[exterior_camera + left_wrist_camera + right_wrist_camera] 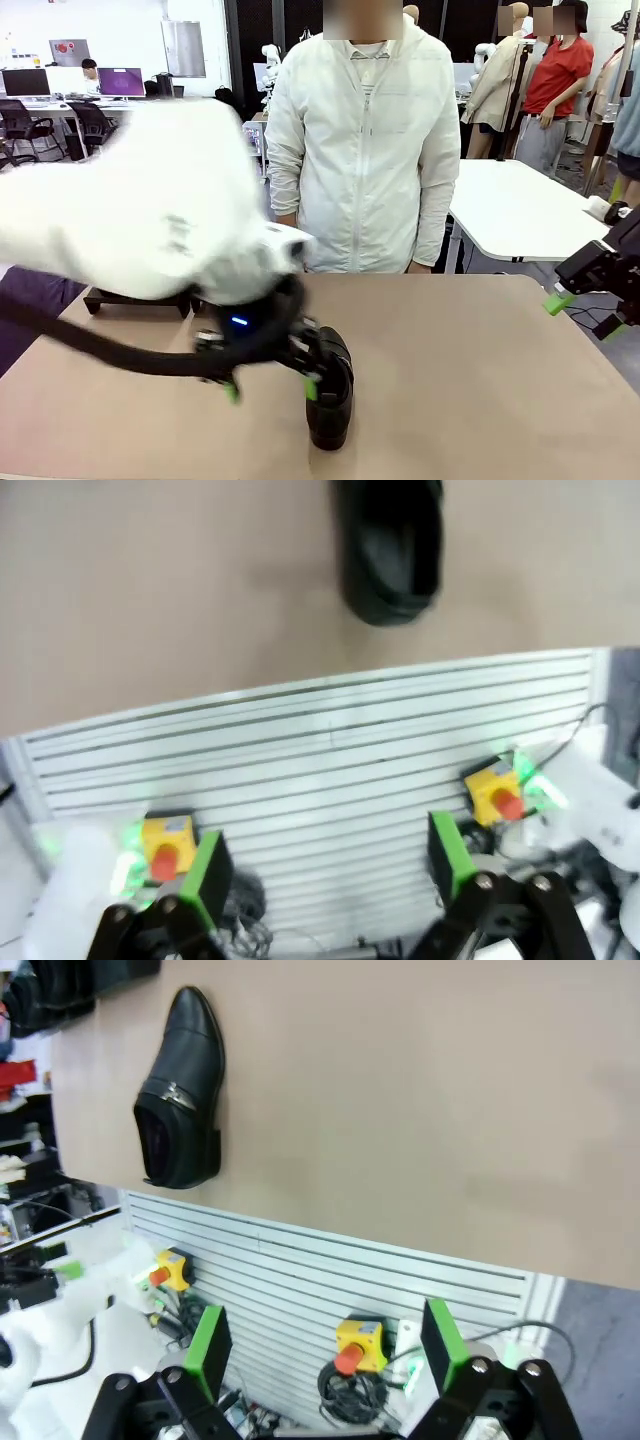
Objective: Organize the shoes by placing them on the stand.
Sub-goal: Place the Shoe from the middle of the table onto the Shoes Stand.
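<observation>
In the front view the left gripper [268, 385] hangs well above the near part of the tabletop [470, 380], its green-padded fingers [311, 388] spread apart with nothing between them. A black slip-on shoe [330, 395] lies loose on the tabletop well below and away from the fingers, only appearing to overlap the one on the inner side. In the left wrist view the same shoe [390, 550] sits well ahead of the fingers [205, 875] and toward one side, not between them.

The right gripper [585, 312] is held off at the tabletop's right edge, well apart from the shoe, its fingers [558, 302] also open and empty. In the right wrist view the shoe [180, 1090] lies far ahead of the fingers [208, 1345], toe pointing away, heel near the tabletop edge.

Beyond the left arm, part of a low black stand [135, 300] shows on the far left of the tabletop. In the right wrist view's far corner, dark shoes [45, 995] appear already placed there, though how many is unclear.

Judging by this, the task is well along: one shoe is left to pick up and place. A person in a white jacket [365, 150] stands at the far side.
</observation>
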You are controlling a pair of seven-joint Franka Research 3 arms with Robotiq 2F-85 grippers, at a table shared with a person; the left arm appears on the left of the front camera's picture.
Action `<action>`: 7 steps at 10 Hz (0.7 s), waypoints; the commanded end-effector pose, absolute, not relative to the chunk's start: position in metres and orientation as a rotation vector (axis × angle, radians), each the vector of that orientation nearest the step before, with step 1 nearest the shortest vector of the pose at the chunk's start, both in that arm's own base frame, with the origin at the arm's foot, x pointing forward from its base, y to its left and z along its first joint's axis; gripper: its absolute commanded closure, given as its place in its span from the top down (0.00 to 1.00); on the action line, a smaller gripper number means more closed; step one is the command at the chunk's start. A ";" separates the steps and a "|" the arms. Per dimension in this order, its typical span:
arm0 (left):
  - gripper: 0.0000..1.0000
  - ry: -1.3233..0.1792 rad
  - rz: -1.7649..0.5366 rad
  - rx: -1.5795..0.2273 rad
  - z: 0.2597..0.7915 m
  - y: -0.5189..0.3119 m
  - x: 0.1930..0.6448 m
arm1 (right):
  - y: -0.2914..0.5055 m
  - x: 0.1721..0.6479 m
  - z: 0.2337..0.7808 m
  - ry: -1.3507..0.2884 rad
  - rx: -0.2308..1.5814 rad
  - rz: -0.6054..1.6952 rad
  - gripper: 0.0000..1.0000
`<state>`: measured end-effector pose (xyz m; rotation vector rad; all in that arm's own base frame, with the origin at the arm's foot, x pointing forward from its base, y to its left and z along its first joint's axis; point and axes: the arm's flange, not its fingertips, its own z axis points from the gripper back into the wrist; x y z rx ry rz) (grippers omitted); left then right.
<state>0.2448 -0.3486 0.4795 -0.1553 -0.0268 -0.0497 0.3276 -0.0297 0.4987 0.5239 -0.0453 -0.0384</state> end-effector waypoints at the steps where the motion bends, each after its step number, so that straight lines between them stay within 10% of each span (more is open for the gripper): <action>1: 1.00 -0.046 -0.066 -0.011 0.466 -0.387 0.299 | -0.032 0.328 0.501 -0.047 0.551 -0.017 1.00; 7: 1.00 -0.062 -0.059 -0.035 0.432 -0.402 0.297 | -0.032 0.328 0.501 -0.047 0.551 -0.017 1.00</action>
